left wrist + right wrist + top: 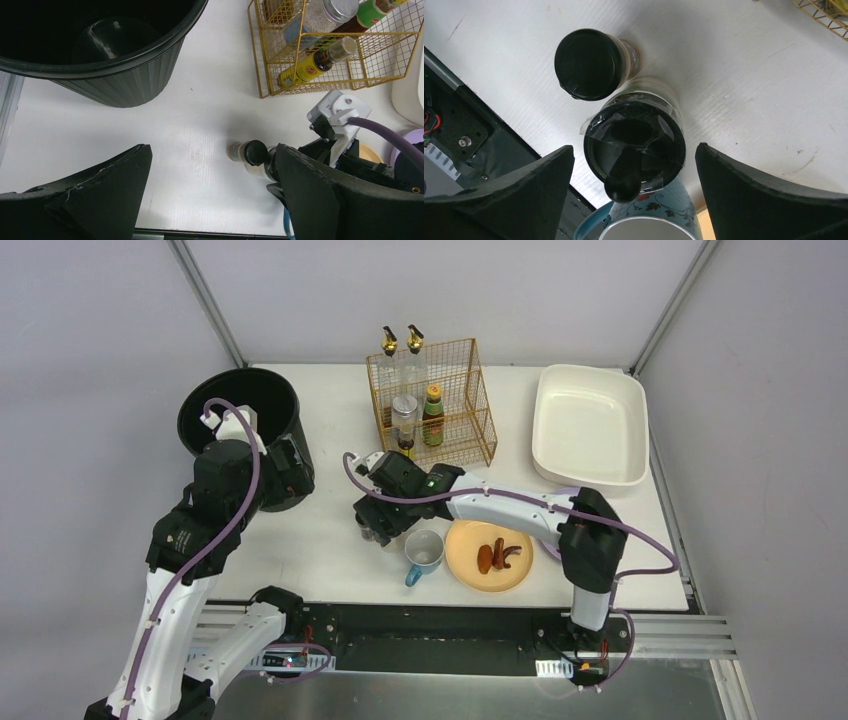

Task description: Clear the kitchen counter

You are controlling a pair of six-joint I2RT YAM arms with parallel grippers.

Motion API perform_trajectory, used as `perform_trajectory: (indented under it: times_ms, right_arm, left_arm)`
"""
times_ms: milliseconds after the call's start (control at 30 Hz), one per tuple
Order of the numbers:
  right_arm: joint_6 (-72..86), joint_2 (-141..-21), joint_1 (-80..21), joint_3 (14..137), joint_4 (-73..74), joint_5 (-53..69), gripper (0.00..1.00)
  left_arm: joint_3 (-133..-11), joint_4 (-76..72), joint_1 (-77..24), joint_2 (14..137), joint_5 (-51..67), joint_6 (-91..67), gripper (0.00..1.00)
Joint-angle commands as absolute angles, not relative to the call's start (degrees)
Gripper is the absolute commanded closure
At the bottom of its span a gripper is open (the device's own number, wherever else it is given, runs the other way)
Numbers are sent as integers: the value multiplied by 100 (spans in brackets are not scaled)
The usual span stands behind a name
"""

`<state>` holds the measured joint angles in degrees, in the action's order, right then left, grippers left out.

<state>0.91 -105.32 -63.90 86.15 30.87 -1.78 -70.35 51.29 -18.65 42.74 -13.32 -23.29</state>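
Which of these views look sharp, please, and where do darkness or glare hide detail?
Top external: sharp, evenly lit, soft shadows on the kitchen counter. Left wrist: inside the black bin is mostly darkness. Right wrist: tape on the jar lid shows sheen.

Two white-and-black arms, side by side.
Left arm [170,625] and right arm [505,506] have white links, black joints and a purple cable [228,405] looped along each; the fingers [499,200] are matte black wedges.

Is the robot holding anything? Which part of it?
Nothing is held. The right gripper is open either side of the taped jar, not touching it. The left gripper is open over the kitchen counter.
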Motion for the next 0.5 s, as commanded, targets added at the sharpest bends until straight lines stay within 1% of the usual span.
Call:
perform_trajectory:
  times_ms: [0, 233, 333, 467]
  right_arm:
    - [185, -10610, -6447, 8842, 2968, -238, 7]
    - [182, -10764, -6473, 8896, 3085, -303, 28]
    - [131, -10746, -6503, 8896, 3114, -378, 39]
    - [65, -10653, -6555, 8869, 3128, -525, 53]
  left_arm:
    - [-6996, 4941, -1828, 4271, -1314, -2206, 0]
    - [-6987, 4932, -1829, 4288, -1318, -2198, 0]
    - [-6979, 4937, -1828, 4297, -1310, -2197, 0]
    - [-6987, 4933, -1827, 4299, -1301, -2197, 0]
